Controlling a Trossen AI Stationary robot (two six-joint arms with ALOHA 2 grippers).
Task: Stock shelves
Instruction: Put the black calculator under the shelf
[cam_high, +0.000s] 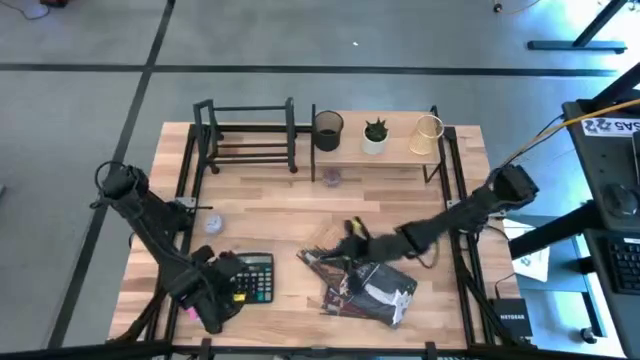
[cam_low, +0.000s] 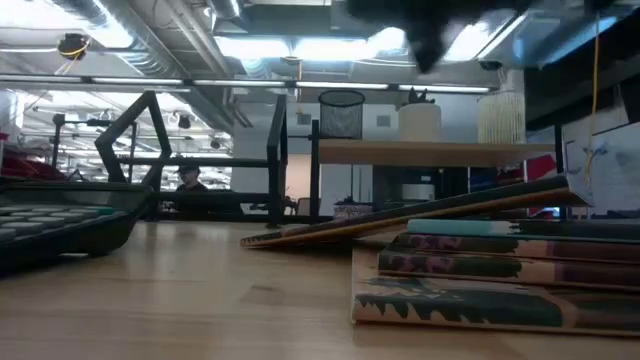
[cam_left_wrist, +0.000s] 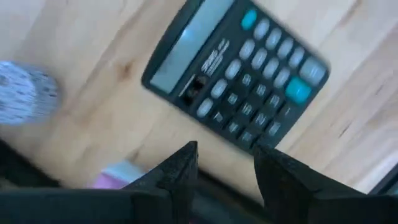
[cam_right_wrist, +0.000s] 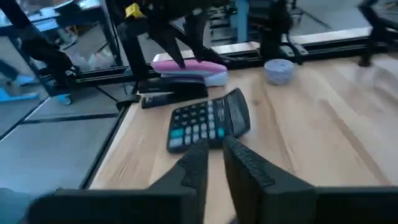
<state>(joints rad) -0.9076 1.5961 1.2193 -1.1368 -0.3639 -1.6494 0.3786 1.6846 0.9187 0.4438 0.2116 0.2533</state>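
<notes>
At the bench's near left corner the left gripper (cam_high: 225, 290) hovers over the calculator (cam_high: 252, 276), its fingers (cam_left_wrist: 180, 171) spread apart with nothing between them. The calculator looks like light, hard plastic, stiff enough to take by its long edges; the keys would make a poor, slippery hold. Beside it lie a pink item (cam_right_wrist: 189, 67), possibly a stapler or sticky pad, I can't tell which, and a small tape-like roll (cam_high: 213, 224) nearer the left edge.

Toward the middle of the near edge sits a pile of books (cam_high: 365, 285), one thin booklet (cam_low: 400, 215) propped up at a slant. The right gripper (cam_high: 352, 232) hangs above that pile, fingers nearly together and holding nothing that I can see. The books should be stiff along the spine but floppy at the covers, and glossy, so I'd pinch close to the spine.

Along the far edge, the black rack (cam_high: 245, 135) stands empty at the left; the wood shelf (cam_high: 385, 155) at the right carries a mesh cup (cam_high: 328, 130), a small plant (cam_high: 375, 135) and a wire holder (cam_high: 428, 135). Nothing from the near side is shelved yet.
</notes>
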